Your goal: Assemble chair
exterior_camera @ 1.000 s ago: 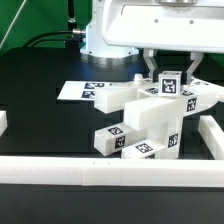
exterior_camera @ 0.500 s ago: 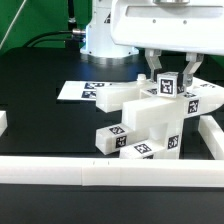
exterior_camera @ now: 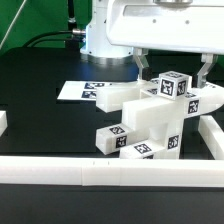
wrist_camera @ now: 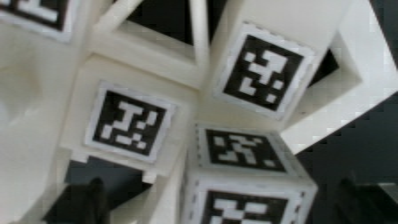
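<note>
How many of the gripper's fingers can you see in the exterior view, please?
2 fingers: one stands on the exterior view's left of the top tagged cube, the other on its right, both apart from the cube. Neither is hidden.

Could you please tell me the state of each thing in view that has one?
Gripper: open, fingers either side of the top block, clear of it.
Top block: resting atop the chair, not held.
Chair: partly assembled, lying on the table.
Marker board: flat on the table, partly hidden behind the chair.
Front rail: lying flat on the table.
</note>
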`<action>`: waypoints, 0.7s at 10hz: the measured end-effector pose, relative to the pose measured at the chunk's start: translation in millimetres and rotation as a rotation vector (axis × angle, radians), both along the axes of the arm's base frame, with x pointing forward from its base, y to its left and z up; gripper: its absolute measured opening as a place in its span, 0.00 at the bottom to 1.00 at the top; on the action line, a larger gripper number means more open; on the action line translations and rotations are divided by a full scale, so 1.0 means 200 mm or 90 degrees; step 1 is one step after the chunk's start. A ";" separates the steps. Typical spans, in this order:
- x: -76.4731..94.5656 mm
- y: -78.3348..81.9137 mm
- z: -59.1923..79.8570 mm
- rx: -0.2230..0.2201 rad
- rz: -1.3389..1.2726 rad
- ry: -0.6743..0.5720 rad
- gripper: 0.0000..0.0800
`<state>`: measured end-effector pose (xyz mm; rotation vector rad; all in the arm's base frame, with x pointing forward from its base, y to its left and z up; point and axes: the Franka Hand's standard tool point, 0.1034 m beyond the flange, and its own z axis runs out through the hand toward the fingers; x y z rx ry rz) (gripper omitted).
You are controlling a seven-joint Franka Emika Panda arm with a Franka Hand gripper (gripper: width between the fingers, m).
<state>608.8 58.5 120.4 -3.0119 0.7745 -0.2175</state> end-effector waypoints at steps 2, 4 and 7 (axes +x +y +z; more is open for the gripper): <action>0.01 0.01 0.01 -0.023 0.140 0.007 0.81; 0.02 0.02 0.03 -0.039 0.257 0.009 0.81; 0.02 0.03 0.03 -0.055 0.385 0.008 0.81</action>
